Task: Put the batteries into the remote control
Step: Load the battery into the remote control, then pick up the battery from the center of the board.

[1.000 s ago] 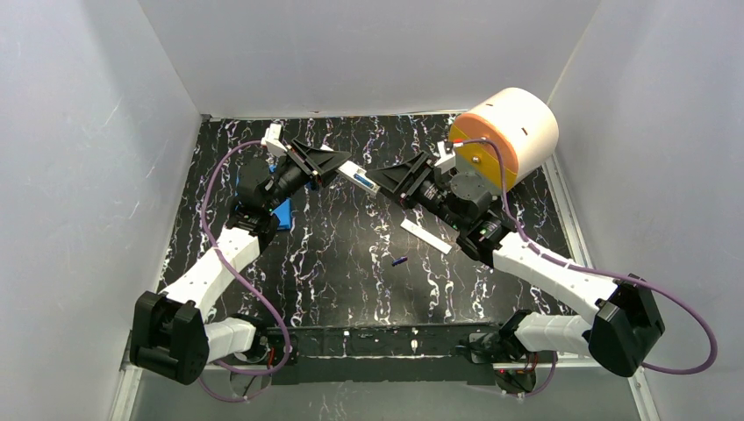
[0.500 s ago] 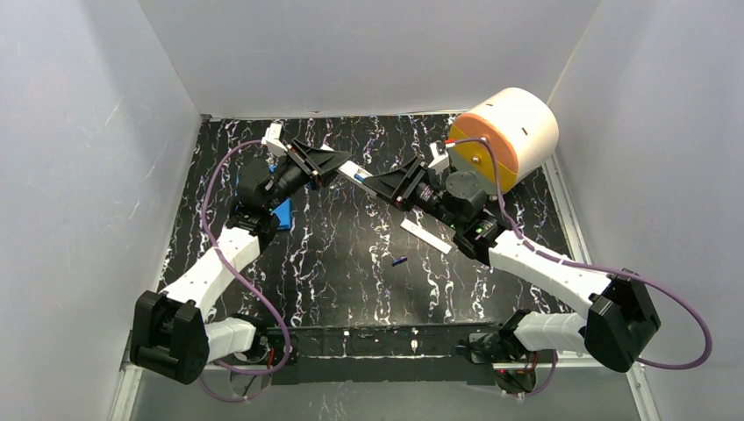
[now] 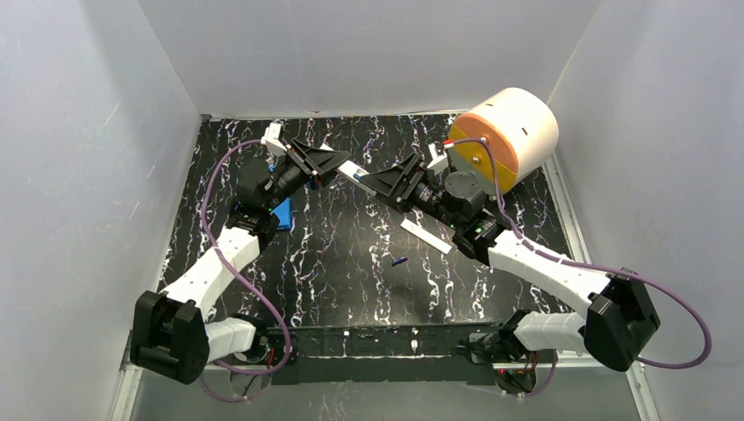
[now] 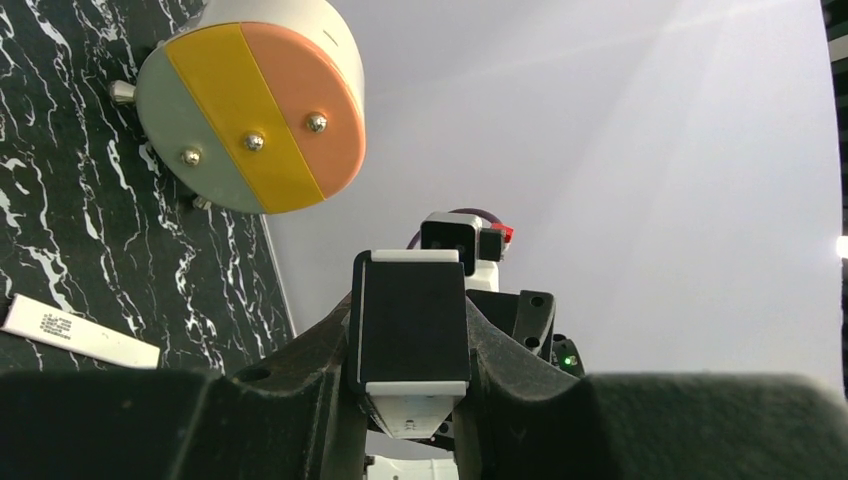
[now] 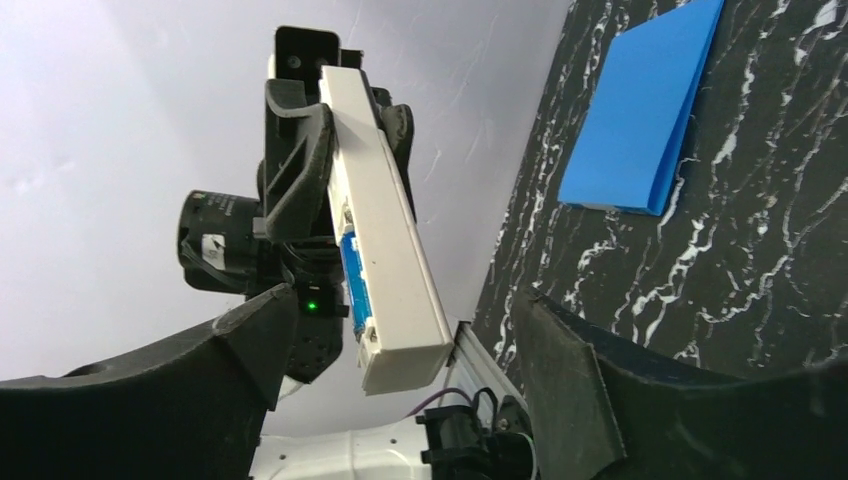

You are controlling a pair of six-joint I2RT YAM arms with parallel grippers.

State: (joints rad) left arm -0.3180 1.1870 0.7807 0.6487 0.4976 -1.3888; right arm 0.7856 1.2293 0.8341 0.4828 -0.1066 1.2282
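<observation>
Fingers on the left arm (image 3: 326,164) pinch one end of the remote control (image 5: 385,250), holding it in the air over the far half of the table (image 3: 351,289) with its length pointing toward the other arm. Right fingers (image 3: 389,180) are spread wide on either side of its free end and do not appear to touch it.

Nearest the arm bases, a loose battery (image 3: 399,260) lies alone on the table. Just beyond it is a thin white strip (image 3: 425,235), probably the battery cover, lying flat. Above and past these hangs the remote, with a seated battery (image 5: 352,280) showing blue in its recess.

The remote looks light, stiff and smooth, so it could swivel in a one-ended pinch. A hold across its narrow sides near the free end, clear of the recess, seems safest. The loose battery is tiny and round and likely to roll, so it wants a grip across its middle.

Open table surrounds that battery. A blue pad (image 5: 640,120) lies beside the left arm. A cream-and-orange drum (image 3: 507,133) sits in the far right corner, close behind the right wrist. White walls (image 3: 368,53) close three sides.
</observation>
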